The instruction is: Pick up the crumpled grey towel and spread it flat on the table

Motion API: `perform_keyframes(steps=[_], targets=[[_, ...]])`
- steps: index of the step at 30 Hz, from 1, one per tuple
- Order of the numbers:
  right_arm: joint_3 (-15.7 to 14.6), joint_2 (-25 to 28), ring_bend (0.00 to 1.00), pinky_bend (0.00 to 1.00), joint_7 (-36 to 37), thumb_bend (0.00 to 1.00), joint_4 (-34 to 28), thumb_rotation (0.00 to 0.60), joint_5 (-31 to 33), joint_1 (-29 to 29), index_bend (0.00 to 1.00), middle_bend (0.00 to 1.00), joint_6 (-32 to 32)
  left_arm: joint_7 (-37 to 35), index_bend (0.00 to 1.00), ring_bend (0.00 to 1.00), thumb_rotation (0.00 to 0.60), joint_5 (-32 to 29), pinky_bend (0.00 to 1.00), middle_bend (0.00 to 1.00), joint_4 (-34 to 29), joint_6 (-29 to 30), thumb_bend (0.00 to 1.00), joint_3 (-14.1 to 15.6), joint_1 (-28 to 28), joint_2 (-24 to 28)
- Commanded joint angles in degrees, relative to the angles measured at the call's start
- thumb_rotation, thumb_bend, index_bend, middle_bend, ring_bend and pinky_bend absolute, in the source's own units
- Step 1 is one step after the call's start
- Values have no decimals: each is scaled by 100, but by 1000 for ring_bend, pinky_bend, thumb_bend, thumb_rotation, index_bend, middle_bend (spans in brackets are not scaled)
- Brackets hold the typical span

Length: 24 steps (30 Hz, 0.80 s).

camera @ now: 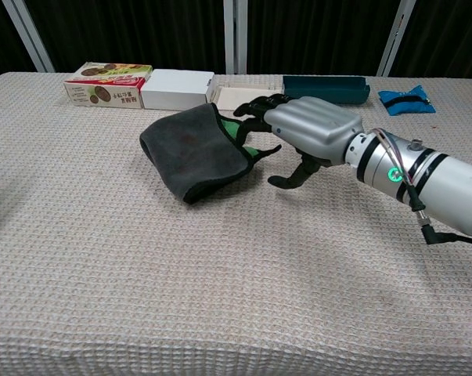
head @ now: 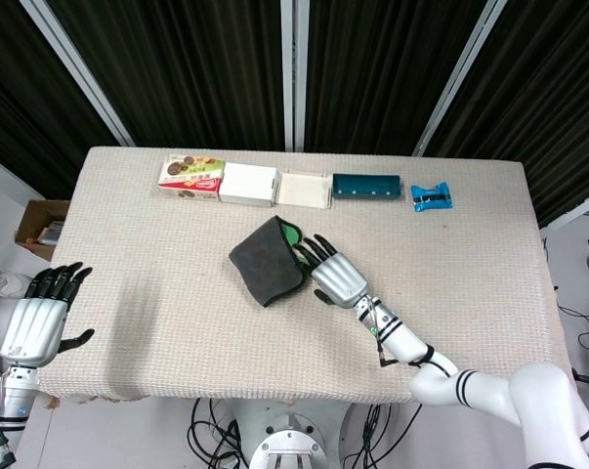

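The crumpled grey towel (head: 265, 260) (camera: 192, 150) lies folded over near the middle of the table, with a green lining showing at its right edge. My right hand (head: 331, 274) (camera: 302, 131) hovers just right of it, palm down and fingers spread, holding nothing. Its fingertips (camera: 246, 110) reach over the towel's green edge, and I cannot tell whether they touch it. My left hand (head: 42, 318) hangs open off the table's left front corner, far from the towel; the chest view does not show it.
Along the table's far edge stand a snack box (head: 190, 176), a white box (head: 248, 184), a flat white tray (head: 304, 190), a dark teal case (head: 366, 187) and a blue pouch (head: 432, 197). A cardboard box (head: 42, 227) sits on the floor to the left.
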Motion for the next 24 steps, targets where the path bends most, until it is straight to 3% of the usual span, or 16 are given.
perform_keyframes(steps=[1,7,16,24], targets=[[44,-265,0,0,101,246,319,600,-59,163,310,77,-100,-38,141,114,600,-30,145,112,26,9,15,-10,10,-6],[116,-564,0,0,303,284,734,600,-52,315,362,94,-178,-126,141,114,600,-53,145,112,108,35,15,16,56,-17],[125,-612,0,0,514,312,961,600,-72,382,418,120,-165,-167,141,115,600,-82,145,112,186,28,15,6,61,-50],[189,-760,0,0,650,353,1203,600,-49,450,594,198,-115,-157,141,114,600,-63,145,112,201,-33,15,19,27,-99]])
